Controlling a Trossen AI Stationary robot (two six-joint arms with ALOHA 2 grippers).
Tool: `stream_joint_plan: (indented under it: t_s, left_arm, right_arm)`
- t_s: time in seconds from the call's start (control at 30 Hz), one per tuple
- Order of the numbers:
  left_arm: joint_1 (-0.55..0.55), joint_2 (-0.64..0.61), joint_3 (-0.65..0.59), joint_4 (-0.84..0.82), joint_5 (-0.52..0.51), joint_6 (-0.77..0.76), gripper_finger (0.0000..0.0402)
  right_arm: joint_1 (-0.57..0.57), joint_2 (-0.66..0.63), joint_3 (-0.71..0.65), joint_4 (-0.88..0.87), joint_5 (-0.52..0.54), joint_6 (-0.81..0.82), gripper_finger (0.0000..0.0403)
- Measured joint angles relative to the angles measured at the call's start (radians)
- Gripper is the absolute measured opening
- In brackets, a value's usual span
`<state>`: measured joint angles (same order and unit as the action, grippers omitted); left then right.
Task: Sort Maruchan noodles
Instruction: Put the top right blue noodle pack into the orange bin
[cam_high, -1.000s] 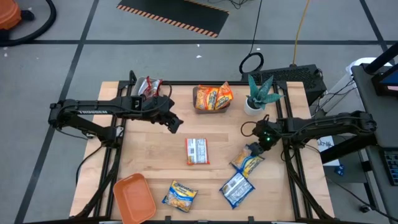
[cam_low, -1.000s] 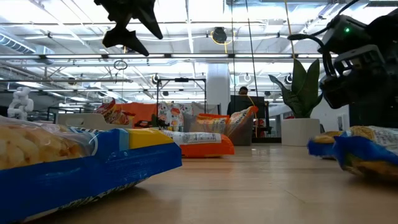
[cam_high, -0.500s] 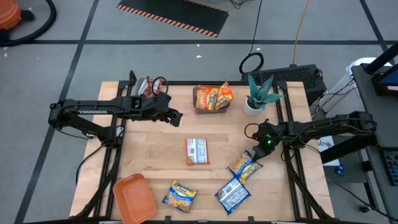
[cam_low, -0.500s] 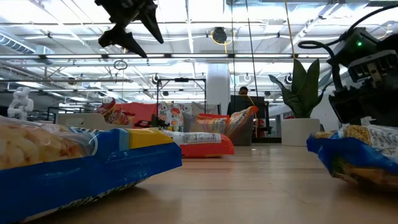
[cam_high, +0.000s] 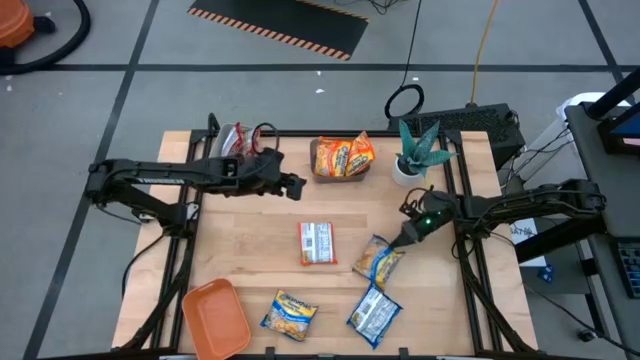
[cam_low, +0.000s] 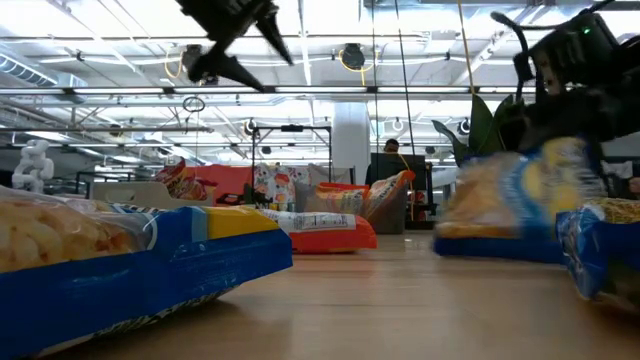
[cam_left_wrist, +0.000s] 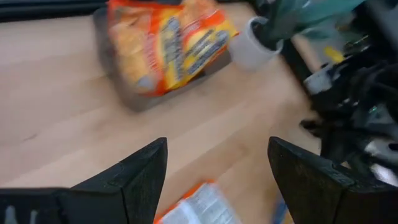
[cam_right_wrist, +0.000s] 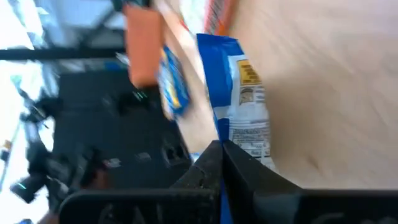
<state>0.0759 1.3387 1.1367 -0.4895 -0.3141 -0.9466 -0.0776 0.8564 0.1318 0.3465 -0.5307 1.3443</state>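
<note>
The right hand (cam_high: 404, 238), right of centre in the high view, is clamped on the edge of a blue-and-yellow noodle packet (cam_high: 379, 261). A second blue packet (cam_high: 373, 313) lies just below it, another (cam_high: 288, 314) at lower centre beside the orange tray (cam_high: 215, 318). A red packet (cam_high: 318, 243) sits mid-table. The left hand (cam_high: 296, 185), fingers spread wide, hovers left of the orange packets (cam_high: 341, 156) near the plant (cam_high: 415, 150).

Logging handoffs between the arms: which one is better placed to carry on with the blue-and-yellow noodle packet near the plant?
The right. Its gripper is shut on the blue-and-yellow packet, lifted off the table in the low view. The left gripper hovers open near the orange packets, far from it.
</note>
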Motion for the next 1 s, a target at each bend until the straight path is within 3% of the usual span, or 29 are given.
stream_joint_plan:
  t_s: [0.13,0.37,0.47,0.73,1.0]
  left_arm:
    - [0.000,0.072,0.001,0.133,0.027,0.048,0.0280]
    - [-0.008,0.282,0.001,0.439,0.324,0.288,0.0280]
    - [-0.015,0.359,0.001,0.534,0.406,0.357,0.0280]
    - [-0.028,0.463,0.001,0.573,0.467,0.586,0.0280]
    - [-0.028,0.552,0.002,0.675,0.560,0.709,0.0280]
  right_arm:
    - [0.000,-0.004,0.001,0.096,0.084,0.066,0.0000]
    - [0.000,-0.004,0.025,0.073,0.115,0.079,0.0000]
    - [0.002,-0.004,0.064,0.034,0.116,0.048,0.0000]
    - [0.020,0.014,0.235,-0.283,0.169,-0.085,0.0000]
    - [0.057,0.083,0.271,-0.299,0.217,-0.113,0.0000]
